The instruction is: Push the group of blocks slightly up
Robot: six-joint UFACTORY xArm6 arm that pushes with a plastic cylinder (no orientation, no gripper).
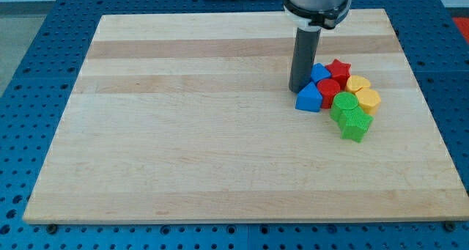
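Observation:
A tight group of blocks sits right of the board's middle. It holds a blue triangular block (310, 98), a smaller blue block (320, 72), a red star (338, 69), a red round block (329, 89), a yellow heart (358, 83), a yellow block (367, 99), a green round block (344, 103) and a green star-like block (355, 124). My tip (298, 88) stands on the board at the group's left edge, touching or almost touching the two blue blocks.
The blocks lie on a light wooden board (183, 133) set on a blue perforated table (29, 74). The arm's grey flange (316, 2) hangs over the board's top edge.

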